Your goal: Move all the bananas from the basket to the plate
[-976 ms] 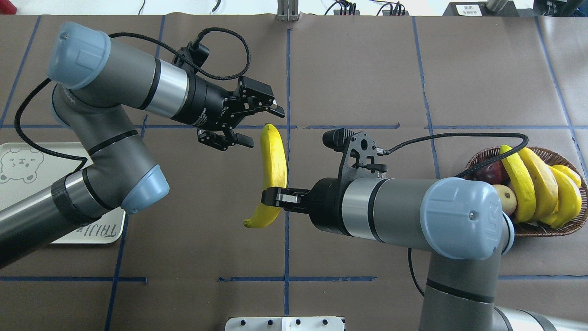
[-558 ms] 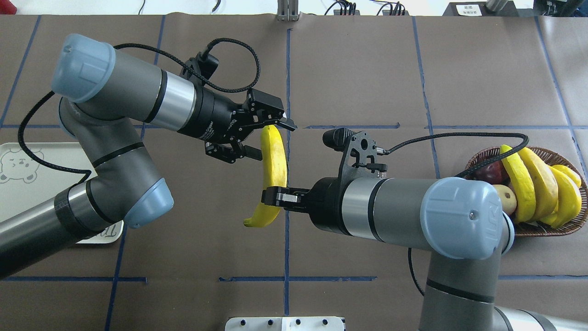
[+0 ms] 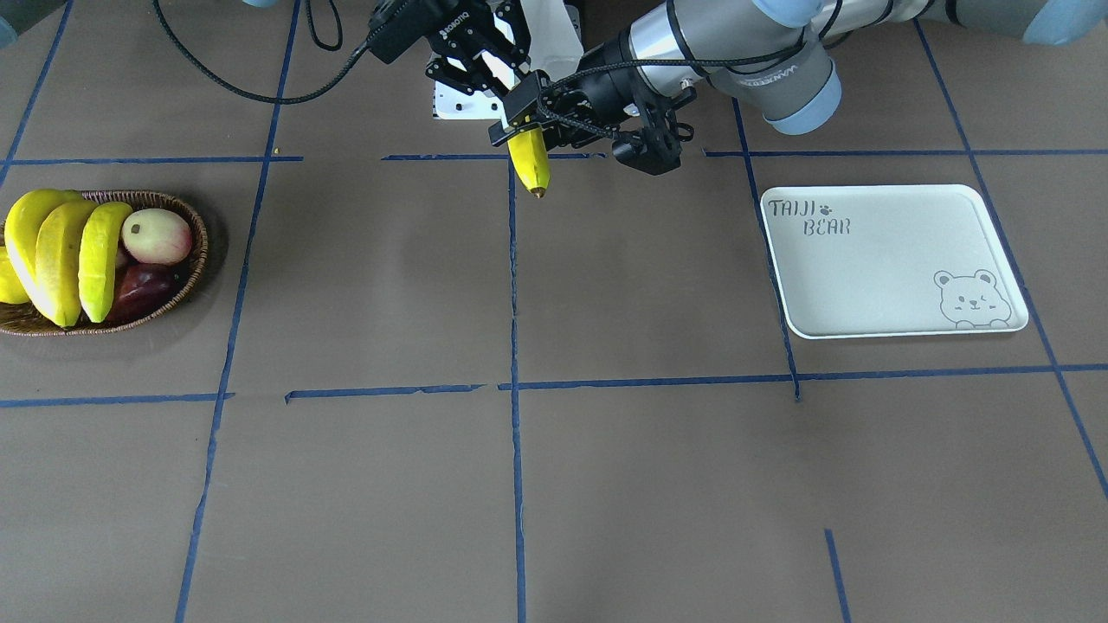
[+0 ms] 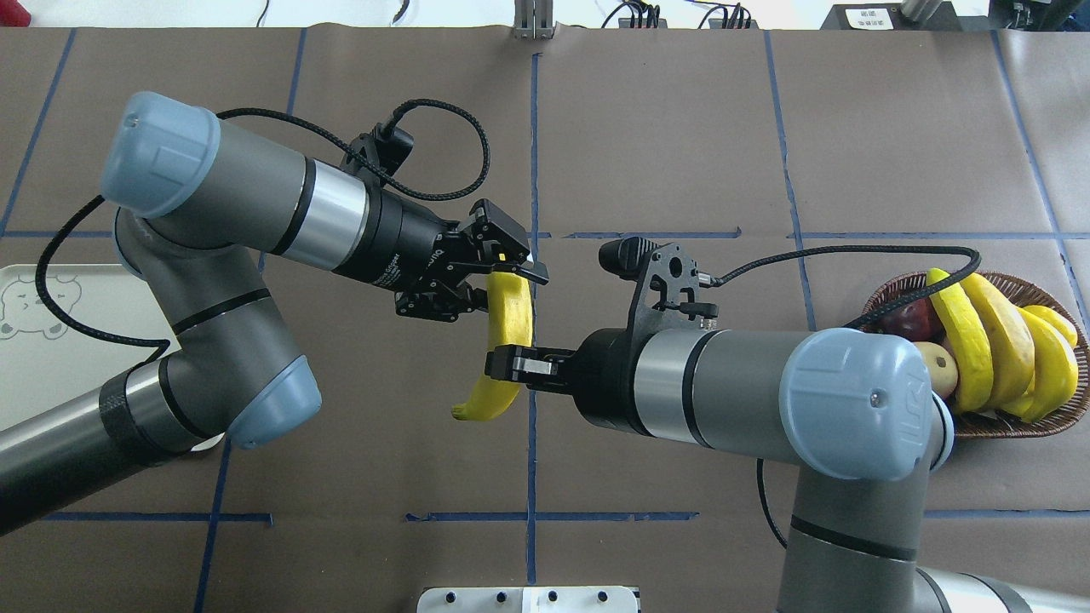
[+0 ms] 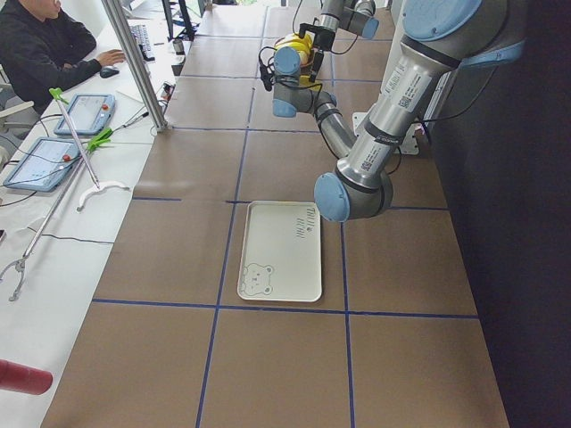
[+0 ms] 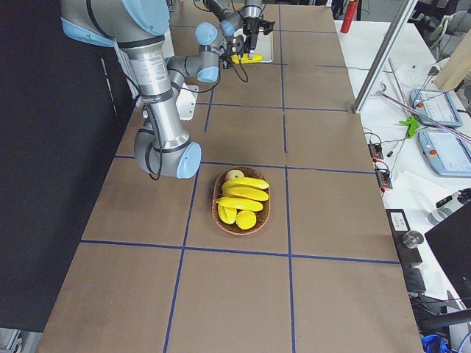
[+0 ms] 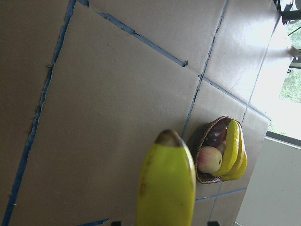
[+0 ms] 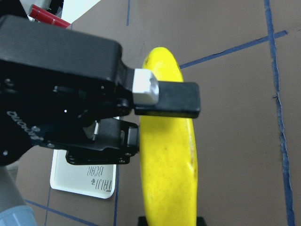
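- Clamping one banana (image 4: 511,319) below its middle in the shut jaws of the right gripper (image 4: 508,362); holding it off the worktop (image 3: 606,476) at the centre of the overhead frame, with the dark tip pointing down in the front-facing frame.
- Straddling the same banana's upper part with the parted jaws of the left gripper (image 4: 502,289), one finger on each side; contact with the fruit not discernible.
- Lying side by side in the basket (image 4: 992,428), at the right edge of the overhead frame: three more bananas (image 4: 1001,340), sharing it with a pink-white apple (image 3: 156,235) and a dark red fruit (image 3: 138,285).
- Sitting flat on the worktop, right of centre in the front-facing frame: the plate (image 3: 866,277), well apart from the held banana, showing a bear drawing in its lower right corner.
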Robot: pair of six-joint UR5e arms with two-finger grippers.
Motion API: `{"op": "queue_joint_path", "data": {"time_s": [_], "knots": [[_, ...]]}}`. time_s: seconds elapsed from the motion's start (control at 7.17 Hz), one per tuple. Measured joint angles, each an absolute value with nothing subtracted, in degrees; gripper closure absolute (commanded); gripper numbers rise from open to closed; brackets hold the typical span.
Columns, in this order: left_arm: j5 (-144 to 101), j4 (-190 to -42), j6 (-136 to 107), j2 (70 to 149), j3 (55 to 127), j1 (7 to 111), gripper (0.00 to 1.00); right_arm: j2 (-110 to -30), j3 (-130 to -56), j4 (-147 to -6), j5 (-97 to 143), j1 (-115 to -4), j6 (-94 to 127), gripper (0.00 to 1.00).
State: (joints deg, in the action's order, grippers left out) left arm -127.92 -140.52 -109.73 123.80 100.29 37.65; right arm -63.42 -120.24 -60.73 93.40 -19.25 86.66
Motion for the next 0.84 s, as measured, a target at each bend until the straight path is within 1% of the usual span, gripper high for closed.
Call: {"op": "queue_joint_path", "data": {"time_s": [0.14, 0.84], "knots": [[-127.86, -140.48, -109.78, 123.58, 100.52, 37.63, 1.0, -63.43, -120.28, -60.73, 93.39, -19.25, 86.66, 0.01], [-127.76, -140.03, -111.17, 122.55, 100.56, 38.48, 1.0, -63.46, -121.36, -60.75, 93.45, -18.77, 88.77, 0.0]]}}
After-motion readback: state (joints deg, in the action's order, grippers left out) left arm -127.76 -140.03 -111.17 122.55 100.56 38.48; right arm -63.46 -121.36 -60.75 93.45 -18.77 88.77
